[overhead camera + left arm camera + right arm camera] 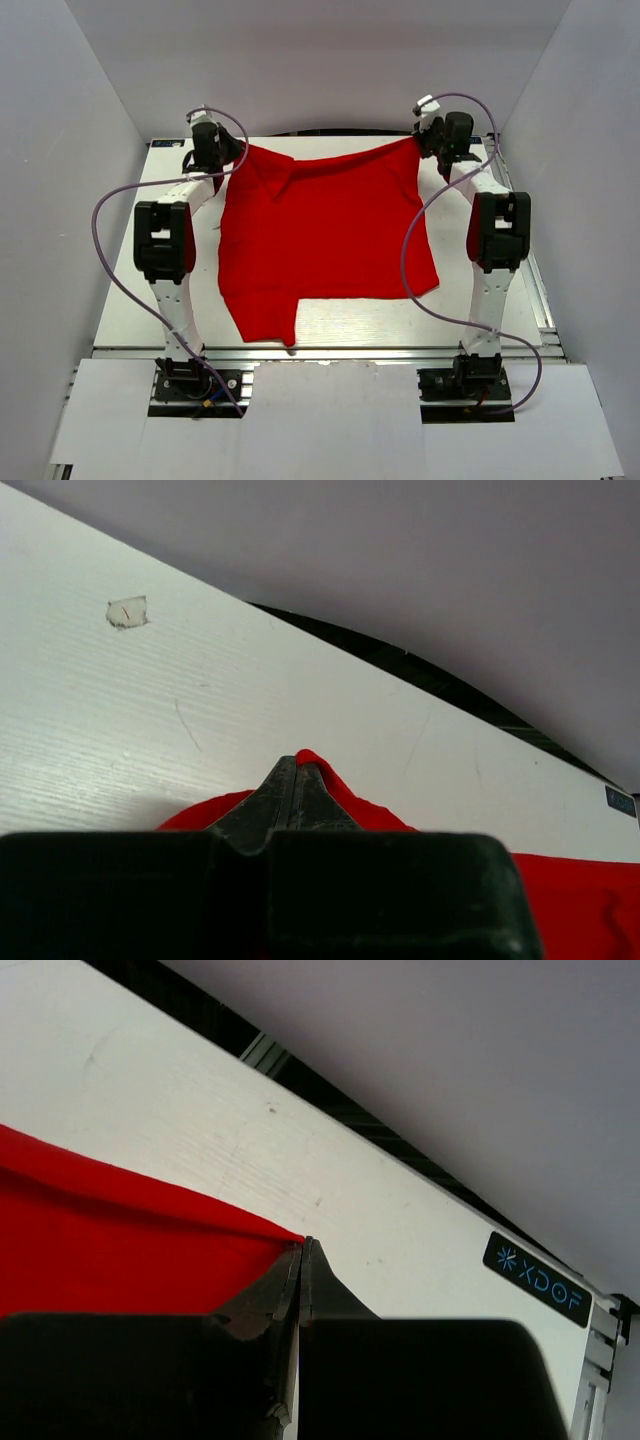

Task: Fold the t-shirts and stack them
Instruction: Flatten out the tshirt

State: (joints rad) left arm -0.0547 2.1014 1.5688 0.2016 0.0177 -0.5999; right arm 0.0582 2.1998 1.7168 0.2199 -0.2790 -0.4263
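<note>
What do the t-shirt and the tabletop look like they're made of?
The t-shirt: soft cloth, probably a knit, matte bright red. It drapes and creases with no stiffness. The tabletop: rigid white board with fine parallel ribbing, a dull sheen and a few scuffs. It may be a painted or laminated panel, but the pictures don't show which.

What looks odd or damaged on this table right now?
The white table has a small grey scuffed patch in its surface. The bright red cloth t-shirt lies askew, its near hem slanting and uneven.
</note>
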